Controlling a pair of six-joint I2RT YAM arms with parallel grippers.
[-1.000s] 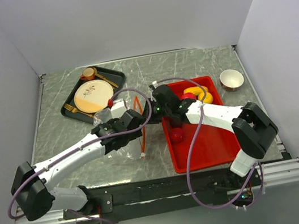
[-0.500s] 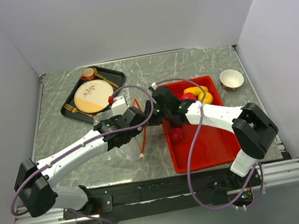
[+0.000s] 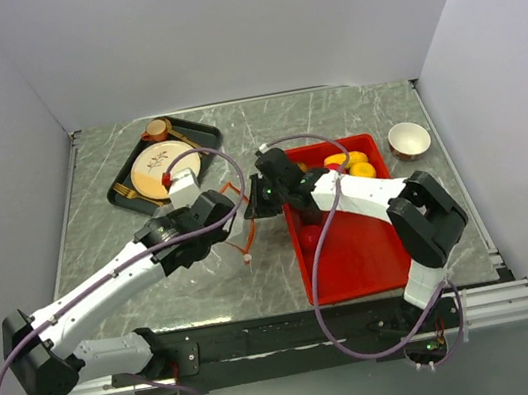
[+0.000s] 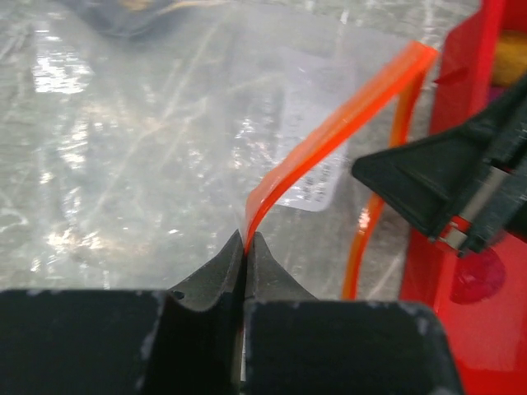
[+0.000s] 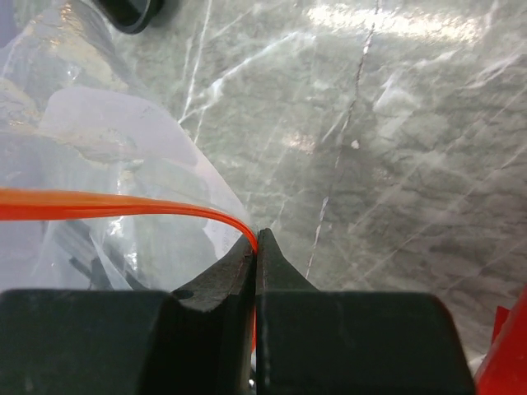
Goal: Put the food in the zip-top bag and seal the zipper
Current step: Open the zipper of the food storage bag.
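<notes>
Zip-top bag (image 4: 165, 148) lies flat and floppy just left of the red tray (image 3: 374, 250), with its mouth turned toward the tray's left wall. Can't tell if anything is inside.

Nearest end: the zipper (image 4: 346, 123) ends in a white tab (image 3: 248, 258), loose on the table beside the tray's left wall.

Next up, the left gripper (image 4: 245, 251) is clamped tight on one orange lip, so the strip bows up out of its tips.

Just beyond, at the tray's far-left corner, the right gripper (image 5: 255, 247) is closed hard on the strip too. My read is that each claw holds a lip to keep the mouth lifted and spread for loading.

Food is not bagged yet. A red ball (image 3: 311, 238) sits in the tray against its left wall, and yellow pieces (image 3: 352, 164) sit at its far end.

Snag: both claws are busy, so one probably has to let go to fetch food, and the mouth may then sag.

Farthest out, a plate (image 3: 160, 169) is well left of the tray and a bowl (image 3: 409, 140) is off its far-right corner. Neither matters for this step.
</notes>
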